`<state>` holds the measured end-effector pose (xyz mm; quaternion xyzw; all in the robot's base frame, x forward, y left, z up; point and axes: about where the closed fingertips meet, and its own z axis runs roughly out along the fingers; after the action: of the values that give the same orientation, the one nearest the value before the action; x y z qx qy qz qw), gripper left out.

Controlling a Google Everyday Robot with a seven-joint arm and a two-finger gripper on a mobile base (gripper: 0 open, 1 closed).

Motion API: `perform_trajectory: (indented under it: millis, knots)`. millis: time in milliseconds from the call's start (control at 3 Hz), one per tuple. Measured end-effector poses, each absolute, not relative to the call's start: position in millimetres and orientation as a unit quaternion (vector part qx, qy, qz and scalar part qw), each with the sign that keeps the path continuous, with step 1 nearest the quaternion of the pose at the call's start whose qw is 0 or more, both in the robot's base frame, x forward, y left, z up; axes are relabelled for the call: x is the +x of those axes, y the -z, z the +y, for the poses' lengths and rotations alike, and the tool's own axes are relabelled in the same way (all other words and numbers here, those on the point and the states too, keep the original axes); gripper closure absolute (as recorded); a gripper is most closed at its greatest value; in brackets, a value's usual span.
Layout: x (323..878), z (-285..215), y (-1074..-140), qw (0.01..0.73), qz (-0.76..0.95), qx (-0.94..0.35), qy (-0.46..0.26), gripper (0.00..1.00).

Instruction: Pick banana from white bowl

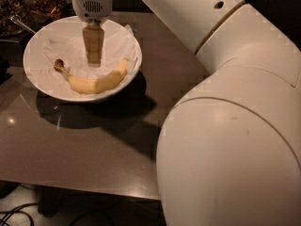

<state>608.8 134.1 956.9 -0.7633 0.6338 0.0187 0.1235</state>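
Fruit: a curved yellow banana (96,82) with a dark brown stem tip lies in the near half of the bowl, stem end to the left, both ends curling toward the far side.
Bowl: a wide, round white bowl (37,81) lined with crumpled white paper (61,48) stands on the far left part of the table.
Gripper: the tan gripper (94,62) hangs straight down inside the bowl's rim, just beyond the banana's middle; whether it is open or closed cannot be told, nor whether it touches the fruit.
Arm: a bulky cream-white robot arm (225,140) fills the right side and reaches over to the far left.
Table: a smooth grey-brown table (70,149) carries the bowl's dark shadow near and right of it.
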Motion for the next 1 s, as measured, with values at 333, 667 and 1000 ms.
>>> perform_trajectory:
  millis: [333, 667, 1000]
  knots:
    - [606.3, 139.9, -937.1, 0.102, 0.635, -0.765, -0.031, 0.31]
    - [604.0, 140.2, -918.4, 0.082, 0.634, -0.768, -0.045, 0.30]
    - [606.2, 139.2, -899.0, 0.064, 0.633, -0.769, -0.057, 0.33]
